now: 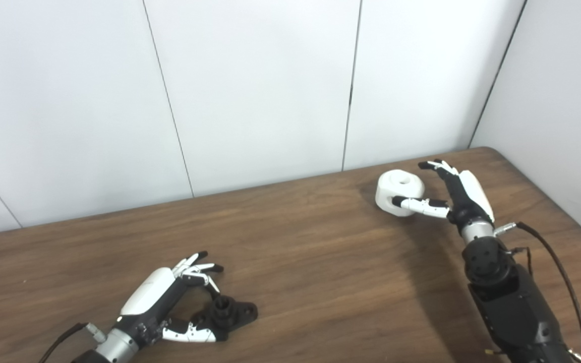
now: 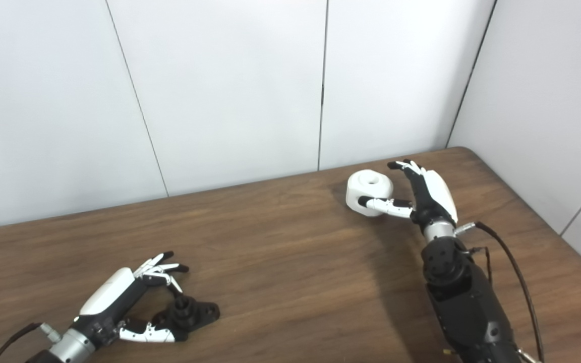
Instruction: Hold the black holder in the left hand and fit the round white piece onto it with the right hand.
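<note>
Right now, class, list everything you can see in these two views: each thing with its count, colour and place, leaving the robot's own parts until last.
Round white piece: one, white, hole in its top, far right part of the table.
Black holder: one, black, near left part of the table, resting on the wood.
Table: one, brown wood grain, filling the lower half of the view.
Wall panels: several, pale grey-white, behind and to the right of the table.
Left hand: one, black and white, thumb and finger closed on the black holder.
Right hand: one, black and white, fingers apart around the round white piece.
</note>
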Tool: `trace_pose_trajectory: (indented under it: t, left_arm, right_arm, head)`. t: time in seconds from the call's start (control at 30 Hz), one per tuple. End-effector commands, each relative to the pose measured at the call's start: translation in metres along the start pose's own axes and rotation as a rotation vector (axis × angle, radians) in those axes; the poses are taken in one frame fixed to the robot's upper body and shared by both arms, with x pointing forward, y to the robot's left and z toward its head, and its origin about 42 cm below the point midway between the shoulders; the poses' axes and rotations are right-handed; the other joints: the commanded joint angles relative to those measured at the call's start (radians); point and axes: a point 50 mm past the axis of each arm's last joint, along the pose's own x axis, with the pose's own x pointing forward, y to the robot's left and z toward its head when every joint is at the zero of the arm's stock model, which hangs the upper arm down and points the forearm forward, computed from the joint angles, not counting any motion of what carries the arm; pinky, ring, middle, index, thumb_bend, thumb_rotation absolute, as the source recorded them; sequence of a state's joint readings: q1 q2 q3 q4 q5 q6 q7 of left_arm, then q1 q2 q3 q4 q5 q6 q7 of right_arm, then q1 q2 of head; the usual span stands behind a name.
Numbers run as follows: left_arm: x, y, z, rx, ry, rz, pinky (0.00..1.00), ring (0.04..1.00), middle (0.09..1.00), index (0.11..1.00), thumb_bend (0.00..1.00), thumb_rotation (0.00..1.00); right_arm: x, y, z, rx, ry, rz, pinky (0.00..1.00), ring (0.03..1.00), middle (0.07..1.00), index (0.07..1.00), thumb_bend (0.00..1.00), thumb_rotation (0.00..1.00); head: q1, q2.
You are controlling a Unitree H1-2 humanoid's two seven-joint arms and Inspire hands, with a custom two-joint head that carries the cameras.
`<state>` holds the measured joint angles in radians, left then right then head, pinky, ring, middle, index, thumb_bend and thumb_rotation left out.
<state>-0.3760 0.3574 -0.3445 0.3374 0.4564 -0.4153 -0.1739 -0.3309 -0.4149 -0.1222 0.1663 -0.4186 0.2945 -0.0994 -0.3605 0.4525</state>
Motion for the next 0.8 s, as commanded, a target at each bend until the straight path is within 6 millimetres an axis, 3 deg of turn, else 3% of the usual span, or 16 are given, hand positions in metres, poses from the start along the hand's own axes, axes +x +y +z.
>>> trace_pose_trajectory:
  t: [0.0, 0.13, 0.2, 0.77]
  left_arm:
    - [-0.005, 0.004, -0.006, 0.029, 0.011, -0.038, 1.0, 0.998, 0.849, 0.483, 0.52, 0.04]
    - [-0.005, 0.005, -0.006, 0.026, 0.01, -0.035, 1.0, 0.996, 0.849, 0.483, 0.52, 0.04]
    - [-0.005, 0.006, -0.006, 0.03, 0.012, -0.035, 1.0, 0.996, 0.85, 0.483, 0.52, 0.04]
    - [-0.007, 0.007, -0.003, 0.031, 0.016, -0.04, 1.0, 0.995, 0.849, 0.483, 0.52, 0.04]
  right_arm:
    - [0.017, -0.023, 0.024, -0.023, -0.075, -0.071, 0.85, 1.0, 0.968, 0.832, 0.88, 0.47]
    - [0.02, -0.019, 0.022, -0.086, -0.051, -0.064, 0.83, 1.0, 0.965, 0.832, 0.9, 0.56]
    - [0.022, -0.017, 0.021, -0.116, -0.038, -0.061, 0.91, 1.0, 0.966, 0.834, 0.91, 0.58]
    - [0.032, -0.015, 0.026, -0.139, -0.041, -0.08, 0.99, 1.0, 0.961, 0.832, 0.9, 0.56]
  head:
    - [-0.002, -0.002]
    - [-0.01, -0.005]
    - [-0.01, -0.005]
    - [-0.018, -0.005]
